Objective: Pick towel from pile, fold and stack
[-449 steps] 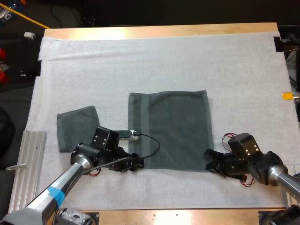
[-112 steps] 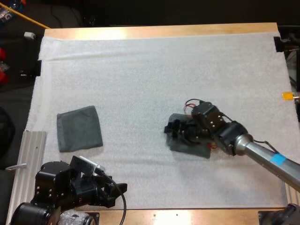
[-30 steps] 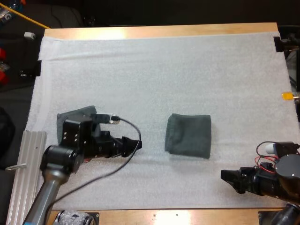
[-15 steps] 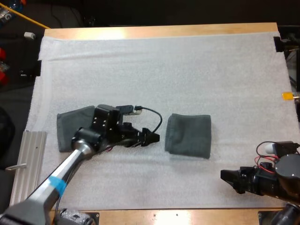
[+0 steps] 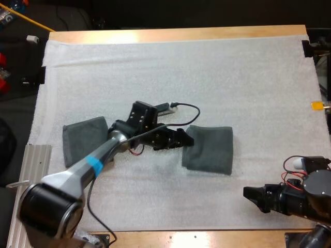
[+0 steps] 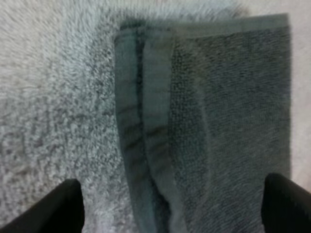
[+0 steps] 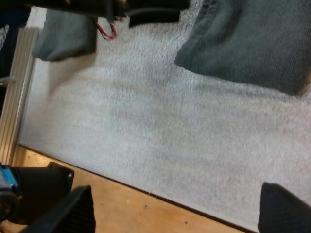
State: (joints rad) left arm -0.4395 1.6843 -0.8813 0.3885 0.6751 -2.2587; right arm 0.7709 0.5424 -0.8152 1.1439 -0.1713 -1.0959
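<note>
Reaching across the mat point(image 5: 155, 72), the left claw point(image 5: 185, 140) is hovering at the left edge of the towel point(image 5: 211, 150), where the layered hems are showing. Its fingers point(image 6: 53, 208) are standing spread, one over bare mat just beside the hem, the other over the towel's cloth; whether they are touching the cloth I cannot tell. The towel is lying folded and flat on the mat. A second towel point(image 5: 87, 140), also folded, is lying well to the towel's left, beyond the left arm. The right claw point(image 5: 252, 199) is sitting to the towel's right and nearer the arms' side, well apart from it, by the counter point(image 5: 207, 238) edge, its fingers spread and gripping nothing.
</note>
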